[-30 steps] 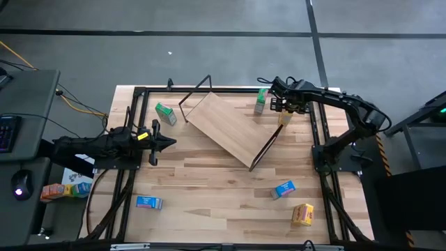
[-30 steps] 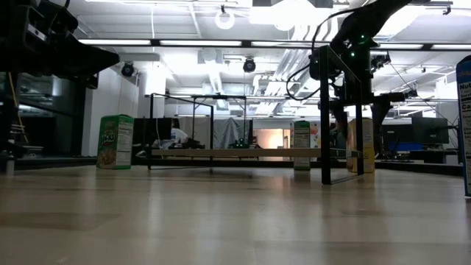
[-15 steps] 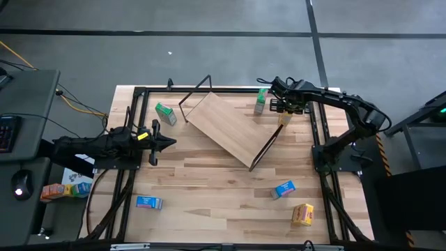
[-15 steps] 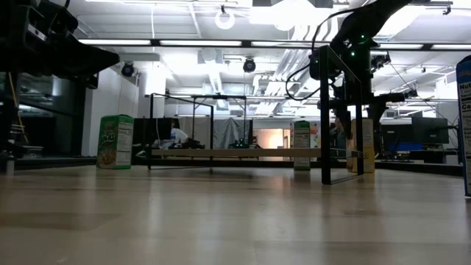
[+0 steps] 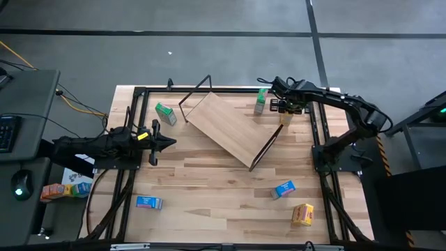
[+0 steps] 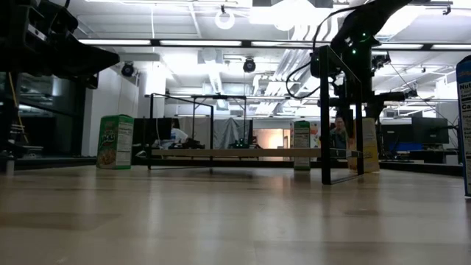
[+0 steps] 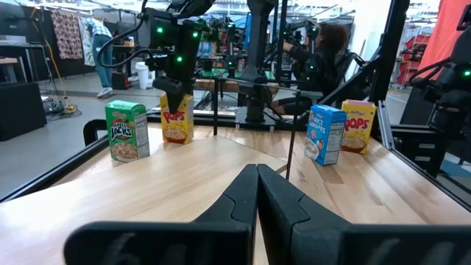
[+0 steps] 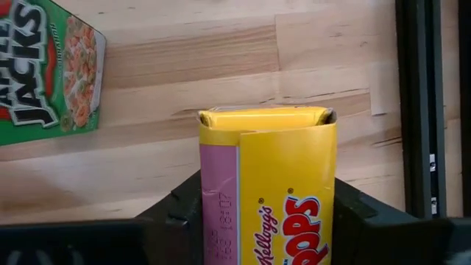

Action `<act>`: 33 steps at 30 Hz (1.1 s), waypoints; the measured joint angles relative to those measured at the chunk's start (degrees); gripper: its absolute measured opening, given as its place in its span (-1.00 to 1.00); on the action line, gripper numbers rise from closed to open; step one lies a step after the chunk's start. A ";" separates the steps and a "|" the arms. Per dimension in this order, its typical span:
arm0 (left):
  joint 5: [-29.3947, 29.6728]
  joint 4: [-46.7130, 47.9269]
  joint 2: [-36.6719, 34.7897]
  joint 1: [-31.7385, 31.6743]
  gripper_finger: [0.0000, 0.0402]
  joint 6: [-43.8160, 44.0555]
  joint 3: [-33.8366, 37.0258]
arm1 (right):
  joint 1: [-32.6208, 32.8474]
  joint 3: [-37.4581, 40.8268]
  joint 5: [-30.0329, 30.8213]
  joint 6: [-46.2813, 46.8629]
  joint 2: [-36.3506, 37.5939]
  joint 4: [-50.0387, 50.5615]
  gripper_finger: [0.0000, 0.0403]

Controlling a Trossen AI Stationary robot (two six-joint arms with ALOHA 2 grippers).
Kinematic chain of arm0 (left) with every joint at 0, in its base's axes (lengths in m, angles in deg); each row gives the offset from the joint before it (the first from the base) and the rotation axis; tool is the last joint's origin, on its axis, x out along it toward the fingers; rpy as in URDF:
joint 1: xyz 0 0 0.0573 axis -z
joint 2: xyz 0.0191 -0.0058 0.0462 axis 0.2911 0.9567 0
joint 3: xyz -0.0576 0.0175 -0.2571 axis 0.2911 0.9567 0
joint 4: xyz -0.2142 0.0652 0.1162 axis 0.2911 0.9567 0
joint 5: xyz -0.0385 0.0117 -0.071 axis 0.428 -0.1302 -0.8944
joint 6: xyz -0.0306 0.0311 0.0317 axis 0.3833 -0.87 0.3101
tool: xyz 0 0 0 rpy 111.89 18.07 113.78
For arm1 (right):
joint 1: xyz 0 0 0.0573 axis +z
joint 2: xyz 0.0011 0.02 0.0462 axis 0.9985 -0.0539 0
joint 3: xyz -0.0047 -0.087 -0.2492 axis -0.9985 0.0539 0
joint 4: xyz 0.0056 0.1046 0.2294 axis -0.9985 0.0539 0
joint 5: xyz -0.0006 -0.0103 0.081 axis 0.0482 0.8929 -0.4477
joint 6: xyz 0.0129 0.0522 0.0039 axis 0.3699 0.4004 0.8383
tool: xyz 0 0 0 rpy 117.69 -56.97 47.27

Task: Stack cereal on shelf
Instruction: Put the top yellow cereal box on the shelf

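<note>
My right gripper is over the far right part of the table, closing on a yellow-orange cereal box, beside the shelf's far right corner. The shelf is a light-wood board lying level on a thin black wire frame. One green box stands by the right gripper, another left of the shelf. Two blue boxes and a second yellow box sit near the table's near edge. My left gripper waits, shut, at the table's left side. My right gripper has the yellow-orange box's upper end between its two fingers, one on each opposite side. It comes from above, pointing down. The box stays upright below the fingers; whether its base rests on the table, I cannot tell.
A black metal frame runs round the table's edges. The shelf's wire frame stands close beside the yellow-orange box. Bare striped tabletop lies between the shelf and the near boxes. People show in the room beyond the table.
The right gripper, now closing on the yellow-orange box, has shifted it a little toward the table's right edge; the box has stayed upright.
</note>
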 joint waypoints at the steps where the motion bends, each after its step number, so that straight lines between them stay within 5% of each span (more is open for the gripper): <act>1: 0.00 0.00 -0.01 0.00 -1.00 0.00 0.01 | 0.00 0.00 0.00 -0.21 0.47 0.01 -0.24; 10: 0.00 0.02 -0.01 0.02 -1.00 0.00 0.00 | 0.00 0.00 -2.11 -3.84 8.86 -0.21 -0.32; 19: 0.00 0.00 -0.02 0.00 -1.00 0.00 0.01 | 1.58 0.00 -17.51 -12.92 20.75 -9.82 -0.32; 24: 0.00 0.02 -0.02 0.02 -1.00 0.00 0.00 | 4.97 0.00 -19.62 -11.38 25.92 -17.73 -0.32; 30: 0.00 0.02 -0.01 0.01 -1.00 0.00 0.02 | 11.19 -0.58 -24.26 -8.65 26.41 -28.88 -0.32; 33: 0.00 0.02 -0.02 0.00 -1.00 0.00 0.02 | 14.67 -5.25 -24.09 -10.02 22.99 -26.86 -0.32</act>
